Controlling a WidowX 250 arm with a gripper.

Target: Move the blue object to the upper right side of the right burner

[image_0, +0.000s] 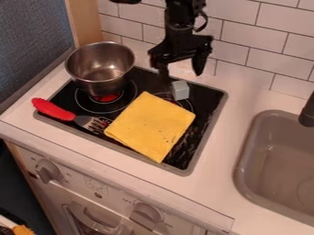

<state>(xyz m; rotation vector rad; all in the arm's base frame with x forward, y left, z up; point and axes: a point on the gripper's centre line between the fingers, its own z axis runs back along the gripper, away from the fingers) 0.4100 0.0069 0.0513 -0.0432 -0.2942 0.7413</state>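
block (180,90) looks light and stiff to me, hardly fragile, maybe a bit slick on its flat faces; i'd grip it squarely by two opposite upright sides. it's small, pale grey-blue, with straight edges. it sits at the back part of the right burner (187,105), near the yellow cloth (150,126). the pincer (181,75) hangs just above, spread and holding nothing.

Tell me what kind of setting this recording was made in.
It looks like a toy or mock kitchen: a stovetop with a metal pot on one burner, a sink set into the counter beside it, and an oven front with knobs below.
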